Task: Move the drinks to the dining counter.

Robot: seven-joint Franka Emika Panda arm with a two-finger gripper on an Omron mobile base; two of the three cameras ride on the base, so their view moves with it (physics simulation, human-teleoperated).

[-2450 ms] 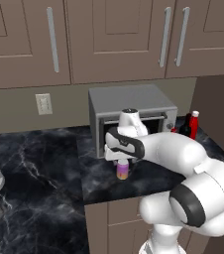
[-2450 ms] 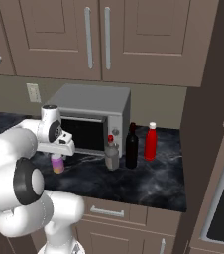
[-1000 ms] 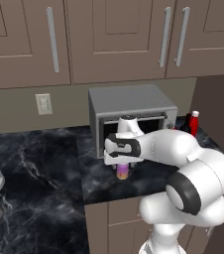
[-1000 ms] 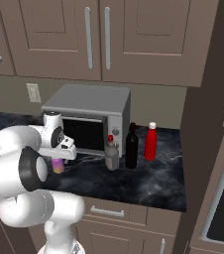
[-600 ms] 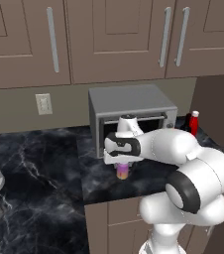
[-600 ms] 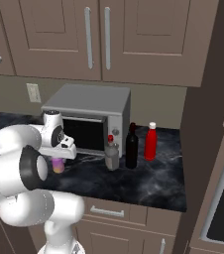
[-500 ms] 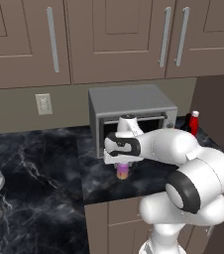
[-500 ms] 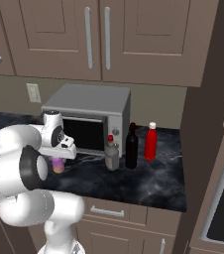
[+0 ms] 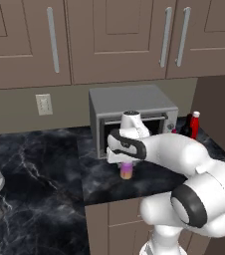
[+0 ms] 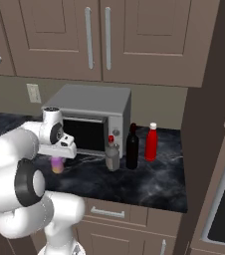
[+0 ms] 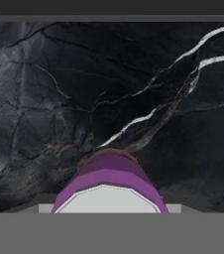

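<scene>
While it sits low over the counter (image 9: 45,164), the claw (image 9: 126,164) has clamped the pink-purple can (image 9: 126,172).

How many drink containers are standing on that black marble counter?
4: a pink-purple can under the robot's hand; a squat clear red-capped bottle, tall dark wine bottle and slim red bottle right of the grey microwave.

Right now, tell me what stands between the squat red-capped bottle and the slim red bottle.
In the right base view, the tall dark wine bottle stands between the squat clear bottle and the slim red bottle, all on the black marble counter.
</scene>
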